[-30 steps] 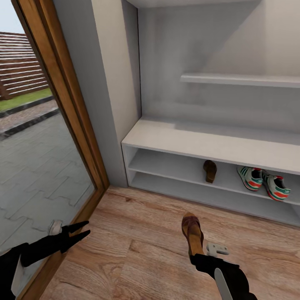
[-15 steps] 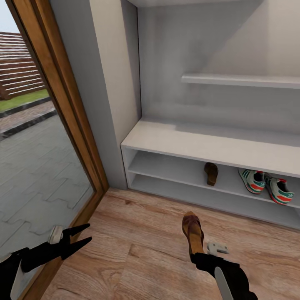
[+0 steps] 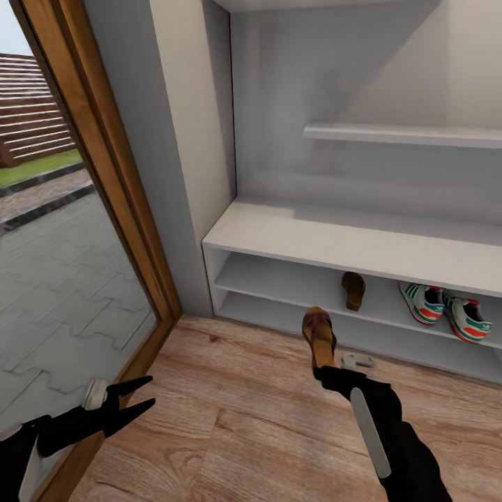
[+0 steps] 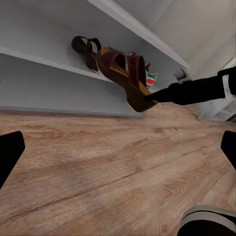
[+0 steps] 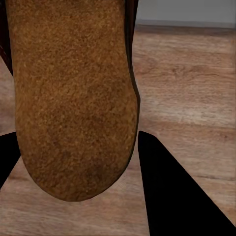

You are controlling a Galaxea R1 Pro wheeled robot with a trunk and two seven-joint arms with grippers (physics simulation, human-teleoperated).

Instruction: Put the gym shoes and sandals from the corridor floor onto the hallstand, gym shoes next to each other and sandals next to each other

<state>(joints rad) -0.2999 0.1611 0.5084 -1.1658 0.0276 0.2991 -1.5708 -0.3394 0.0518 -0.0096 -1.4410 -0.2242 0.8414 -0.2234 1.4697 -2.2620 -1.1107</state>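
Observation:
My right gripper (image 3: 323, 368) is shut on the heel of a dark brown sandal (image 3: 318, 332), held above the corridor floor (image 3: 230, 390) with its toe toward the hallstand (image 3: 300, 237). Its tan sole (image 5: 73, 98) sits between the black fingers (image 5: 172, 196) in the right wrist view. The other sandal (image 3: 353, 289) lies on the middle low shelf. Further right on that shelf, the two gym shoes (image 3: 423, 302) (image 3: 466, 318) stand side by side. My left gripper (image 3: 134, 397) hangs open and empty low at the left. The left wrist view shows the held sandal (image 4: 123, 73) in front of the shelved one (image 4: 83, 45).
A wood-framed glass door (image 3: 104, 181) stands at the left, with paving outside. A grey wall post (image 3: 174, 160) separates it from the hallstand. The wide bench top (image 3: 390, 251) and an upper shelf (image 3: 404, 132) hold nothing. Plank floor stretches in front of the rack.
My right arm has pushed forward toward the rack, carrying the sandal closer to the low shelves. The left arm has barely moved. The view shifted slightly early on.

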